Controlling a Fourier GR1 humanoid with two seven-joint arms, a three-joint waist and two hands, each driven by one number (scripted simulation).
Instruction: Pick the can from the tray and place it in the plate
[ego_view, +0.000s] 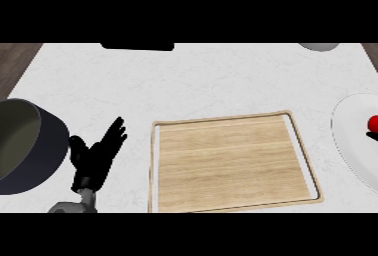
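Observation:
A wooden tray (230, 159) with a pale rim lies at the middle of the white counter, and nothing stands on it. A white plate (353, 141) is cut off by the right edge. On that plate, right at the frame's edge, a small red piece of the can (373, 123) shows; most of it is out of view. My left hand (94, 155) rests open with fingers up, just left of the tray. Of my right hand only a black fingertip shows, at the right edge just under the red piece.
A dark round pot (23, 145) sits at the left edge, close beside my left hand. A black object (138, 46) and a white rounded object (319, 47) lie along the counter's far edge. Dark wood floor shows past the counter's corners.

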